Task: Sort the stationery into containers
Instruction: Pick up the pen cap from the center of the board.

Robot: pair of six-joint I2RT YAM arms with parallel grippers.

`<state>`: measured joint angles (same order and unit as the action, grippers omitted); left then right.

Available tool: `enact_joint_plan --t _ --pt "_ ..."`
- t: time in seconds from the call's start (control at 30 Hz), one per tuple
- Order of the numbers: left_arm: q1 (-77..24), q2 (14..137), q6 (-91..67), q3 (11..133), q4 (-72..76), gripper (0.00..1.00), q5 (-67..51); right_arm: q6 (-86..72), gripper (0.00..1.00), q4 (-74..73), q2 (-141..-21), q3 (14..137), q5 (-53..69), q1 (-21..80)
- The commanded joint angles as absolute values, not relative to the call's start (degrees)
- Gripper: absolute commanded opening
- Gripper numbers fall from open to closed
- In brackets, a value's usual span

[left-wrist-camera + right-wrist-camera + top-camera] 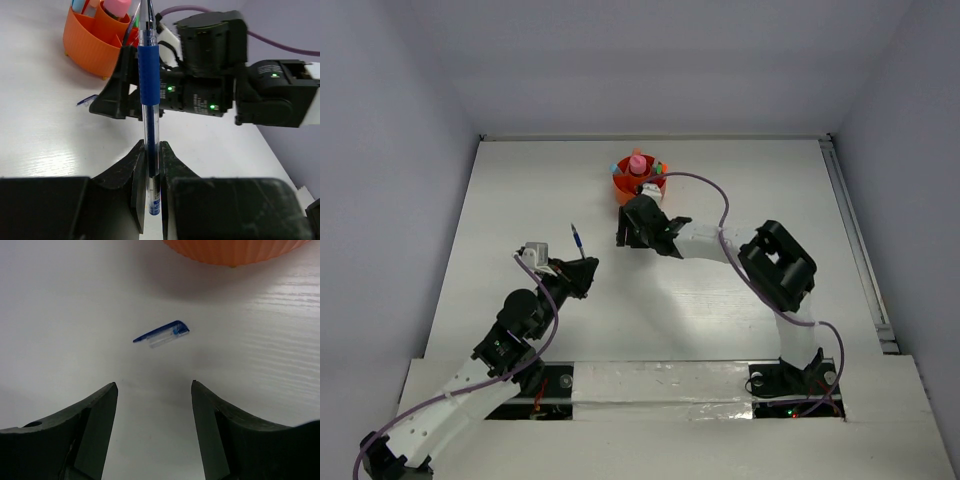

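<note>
The blue pen point(149, 75) is clamped by its clear lower barrel between the closed fingers of the left gripper point(150, 148) and sticks out past their tips. It is held above the white worktop point(60, 300), left of centre. Blue print on the barrel is too small to read. The right wrist view shows a small blue-and-clear pen cap point(162, 334) lying flat just short of the orange cup point(89, 46). In the left wrist view it is only a blue sliver. The right gripper point(154, 384) hovers near the cap, its fingers spread with nothing between them. The cup's divided compartments hold a pink bottle-like piece point(117, 6) and a light-blue piece point(77, 4).
</note>
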<state>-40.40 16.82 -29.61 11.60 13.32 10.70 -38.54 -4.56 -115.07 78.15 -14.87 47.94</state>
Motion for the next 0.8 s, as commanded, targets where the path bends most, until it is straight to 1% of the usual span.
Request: enact_joint_plan --t 0.0,0.23,0.5,0.63,0.67,0.77 --pt "-40.43 15.82 -29.0 11.16 14.5 0.0 9.58 -41.66 0.67 -5.28 -117.94 84.36 -19.16 47.72" --pt "-40.43 15.64 -29.18 10.99 14.85 0.0 8.35 -41.84 0.67 -9.75 -124.8 92.0 -22.41 47.72" --pt "-40.43 16.26 -29.0 11.07 15.21 0.0 8.35 -40.25 0.65 -12.3 -128.67 95.89 -24.43 47.72" --pt "-40.43 16.17 -29.0 11.07 15.12 0.0 8.53 -38.94 0.6 -13.71 -130.6 98.34 -24.26 47.72" --pt "-40.43 16.17 -29.0 11.07 15.12 0.0 8.61 -38.76 0.56 -14.32 -131.74 99.13 -24.17 47.72" --pt "-40.43 16.08 -28.92 11.07 15.03 0.0 8.79 -38.06 0.47 -15.99 -133.32 101.25 -23.91 47.72"
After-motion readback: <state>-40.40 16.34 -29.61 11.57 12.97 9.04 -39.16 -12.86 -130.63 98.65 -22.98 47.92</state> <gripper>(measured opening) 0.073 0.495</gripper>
